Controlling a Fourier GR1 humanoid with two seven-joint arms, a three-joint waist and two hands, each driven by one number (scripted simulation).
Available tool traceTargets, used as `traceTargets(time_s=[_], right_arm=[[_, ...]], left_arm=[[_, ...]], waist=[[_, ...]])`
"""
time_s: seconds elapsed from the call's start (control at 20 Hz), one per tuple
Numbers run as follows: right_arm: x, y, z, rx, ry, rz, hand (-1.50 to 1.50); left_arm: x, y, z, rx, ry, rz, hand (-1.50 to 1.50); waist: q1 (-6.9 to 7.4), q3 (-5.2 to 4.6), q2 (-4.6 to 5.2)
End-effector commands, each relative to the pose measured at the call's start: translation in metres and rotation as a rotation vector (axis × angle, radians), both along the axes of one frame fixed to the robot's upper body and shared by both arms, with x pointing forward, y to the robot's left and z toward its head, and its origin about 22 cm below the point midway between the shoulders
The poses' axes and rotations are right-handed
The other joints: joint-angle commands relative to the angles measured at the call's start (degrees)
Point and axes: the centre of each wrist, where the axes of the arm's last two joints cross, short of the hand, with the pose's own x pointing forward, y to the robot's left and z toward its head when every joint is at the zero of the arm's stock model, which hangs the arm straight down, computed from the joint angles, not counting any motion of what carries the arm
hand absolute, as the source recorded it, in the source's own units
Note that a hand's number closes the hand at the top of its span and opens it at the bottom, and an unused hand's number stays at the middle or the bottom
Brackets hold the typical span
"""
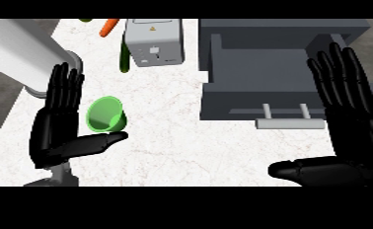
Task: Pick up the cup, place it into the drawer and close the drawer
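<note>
A green cup (pixel 106 115) stands upright on the white counter, its mouth facing up. My left hand (pixel 56 119) stands open right beside it, fingers straight up along the cup's left and thumb stretched out just under it. The grey drawer (pixel 255 70) is pulled open at the right, its inside bare and its pale handle (pixel 289 122) on the front. My right hand (pixel 341 109) is open at the far right, fingers up over the drawer's right side, thumb pointing left.
A grey boxy appliance (pixel 153 43) stands at the back middle. A dark green cucumber (pixel 125 59) lies at its left and an orange carrot (pixel 109 27) farther back. A large pale rounded container (pixel 33 57) fills the left edge.
</note>
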Motion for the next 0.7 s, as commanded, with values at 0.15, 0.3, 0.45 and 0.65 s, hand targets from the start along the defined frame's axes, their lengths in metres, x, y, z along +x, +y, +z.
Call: traceTargets(time_s=[0.15, 0.3, 0.45, 0.65], right_arm=[[-0.013, -0.012, 0.002, 0.0, 0.01, 0.022, -1.5], [-0.004, -0.009, 0.004, -0.008, -0.004, 0.014, -1.5], [-0.016, 0.002, 0.002, -0.01, -0.001, 0.025, -1.5], [0.0, -0.008, -0.006, -0.016, -0.004, 0.018, -1.5]], left_arm=[[-0.007, 0.0, -0.03, 0.008, 0.066, 0.051, -1.5], [-0.001, 0.034, -0.064, 0.025, 0.066, 0.076, -1.5], [-0.007, 0.048, -0.067, 0.007, 0.065, 0.064, -1.5], [0.004, 0.031, -0.092, 0.005, 0.11, 0.053, -1.5]], waist=[[-0.05, 0.0, -0.02], [-0.11, -0.02, 0.05], [-0.08, -0.01, 0.0], [-0.12, -0.01, 0.04]])
